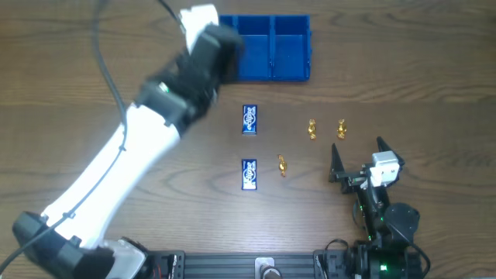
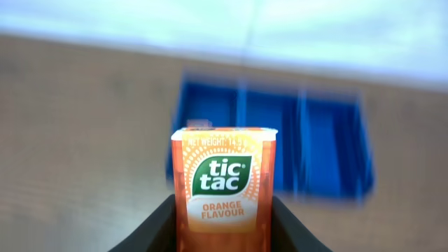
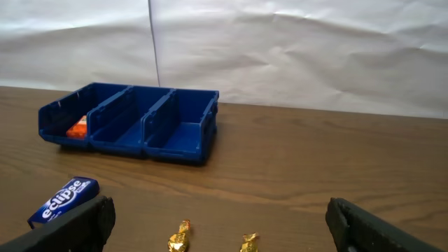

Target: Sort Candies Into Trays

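An orange mint box point(image 2: 224, 185) stands upright between the fingers of my left gripper point(image 2: 224, 217), which is shut on it. This gripper point(image 1: 211, 37) is lifted, near the left end of the blue three-compartment tray point(image 1: 291, 71) at the table's far side. The tray point(image 2: 329, 150) lies ahead of the held box. Another orange item point(image 3: 77, 128) lies in the tray's point(image 3: 178, 112) end compartment. Two blue packs point(image 1: 249, 120) point(image 1: 249, 173) and three gold-wrapped candies point(image 1: 282, 164) point(image 1: 311, 129) point(image 1: 341, 129) lie mid-table. My right gripper point(image 1: 356, 164) is open, raised, near the gold candies.
A white backdrop rises behind the table's far edge. In the right wrist view a blue pack point(image 3: 63, 199) and two gold candies point(image 3: 180, 238) point(image 3: 248, 243) lie just ahead of my right gripper point(image 3: 224, 241). Bare wood spreads to the left and right of the candies.
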Robot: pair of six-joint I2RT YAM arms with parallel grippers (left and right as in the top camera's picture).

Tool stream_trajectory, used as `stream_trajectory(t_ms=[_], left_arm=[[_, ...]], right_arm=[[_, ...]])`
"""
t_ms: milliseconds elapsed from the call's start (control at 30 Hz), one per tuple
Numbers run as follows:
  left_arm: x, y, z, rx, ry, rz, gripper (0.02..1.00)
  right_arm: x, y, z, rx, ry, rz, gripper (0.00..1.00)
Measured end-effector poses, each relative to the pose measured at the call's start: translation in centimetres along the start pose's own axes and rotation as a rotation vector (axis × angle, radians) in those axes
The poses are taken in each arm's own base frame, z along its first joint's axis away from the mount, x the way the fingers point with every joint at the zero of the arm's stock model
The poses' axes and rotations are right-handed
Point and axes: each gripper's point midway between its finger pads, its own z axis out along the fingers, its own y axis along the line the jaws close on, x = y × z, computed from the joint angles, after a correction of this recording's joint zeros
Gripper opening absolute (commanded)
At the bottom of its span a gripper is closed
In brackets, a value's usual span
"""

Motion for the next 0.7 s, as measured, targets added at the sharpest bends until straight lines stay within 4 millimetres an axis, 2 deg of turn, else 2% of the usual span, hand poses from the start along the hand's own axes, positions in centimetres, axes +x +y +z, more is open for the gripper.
stream_trajectory(t_ms=[33,67,100,133,167,233,300,400,533,567,600,633,667,700], left_arm=[[-1.9,0.6,0.8,-0.014,-0.021,-0.002,0.297],[-2.7,1.3,2.0,-0.037,-0.019,0.0,0.294],[-3.1,1.7,3.7,-0.053,-0.01,0.004,0.297],[-2.7,2.1,6.2,-0.066,0.023,0.014,0.299],[-1.8,2.4,8.3,-0.075,0.059,0.021,0.299],[2.0,3.2,13.2,-0.09,0.176,0.047,0.305],[5.7,3.8,16.8,-0.088,0.272,0.058,0.305],[8.7,3.9,19.3,-0.072,0.346,0.059,0.308],[9.2,3.3,19.8,-0.037,0.358,0.051,0.318],[9.0,3.1,19.8,-0.027,0.351,0.048,0.384],[8.9,3.0,19.8,-0.019,0.349,0.046,0.527],[8.8,2.8,19.8,-0.011,0.348,0.046,0.693],[8.7,2.6,19.8,-0.002,0.347,0.049,0.963],[8.7,2.5,19.8,0.002,0.347,0.048,1.0]], right_arm=[[0.0,0.0,0.0,0.0,0.0,0.0,0.998],[0.0,0.0,0.0,0.0,0.0,0.0,0.998],[0.0,0.0,0.0,0.0,0.0,0.0,0.998],[0.0,0.0,0.0,0.0,-0.001,0.0,0.998],[0.0,0.0,0.0,0.0,0.0,0.0,0.998],[0.0,0.0,0.0,0.0,0.0,0.0,0.998],[0.0,0.0,0.0,0.0,-0.001,-0.001,0.998],[0.0,0.0,0.0,0.0,0.0,0.0,0.998],[0.0,0.0,0.0,0.0,0.0,0.0,0.998],[0.0,0.0,0.0,0.0,0.0,0.0,0.998],[0.0,0.0,0.0,0.0,0.0,0.0,0.998],[0.0,0.0,0.0,0.0,0.0,0.0,0.998],[0.0,0.0,0.0,0.0,0.0,0.0,1.0],[0.0,0.0,0.0,0.0,0.0,0.0,0.998]])
